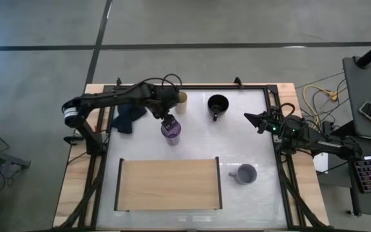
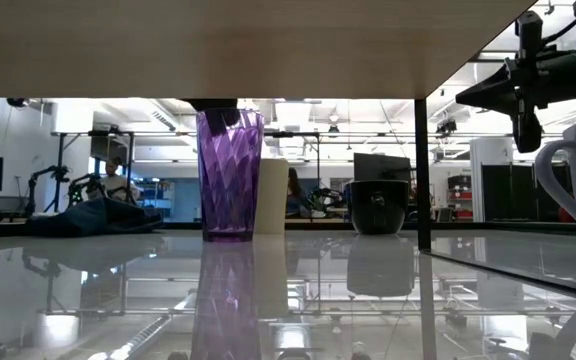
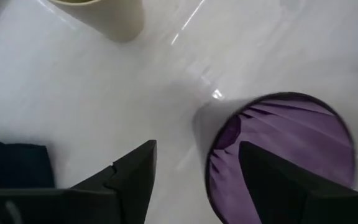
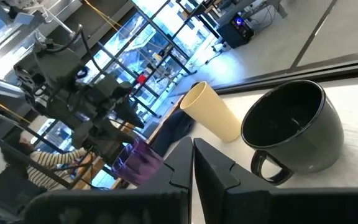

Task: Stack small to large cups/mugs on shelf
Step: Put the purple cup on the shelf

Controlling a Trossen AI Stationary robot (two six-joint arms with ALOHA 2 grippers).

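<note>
A dark blue cloth (image 1: 128,118) is being seen at the far left of the white table (image 1: 263,206), just beside the left arm. The left gripper (image 1: 169,122) is being held directly above the purple tumbler (image 1: 171,131), which is standing upright on the table, apart from the shelf. In the left wrist view the fingers (image 3: 132,171) are being held wide apart, one on the outside of the tumbler's rim (image 3: 278,155) and the other over its mouth; nothing is being gripped. The beige cup (image 1: 181,98) is standing just behind the tumbler, near the far edge. The black mug (image 1: 218,104) is standing to the right of it, handle turned toward the shelf. The shelf (image 1: 168,185) is lying at the near side of the table, and no cup is resting on it. The lavender-grey mug (image 1: 244,173) is standing just beside the shelf's right end, on the table. The right gripper (image 1: 251,118) is being held at the right side of the table, well apart from the black mug, and it is pointing toward that mug. In the right wrist view its fingers (image 4: 213,168) are being pressed together with nothing between them.
</note>
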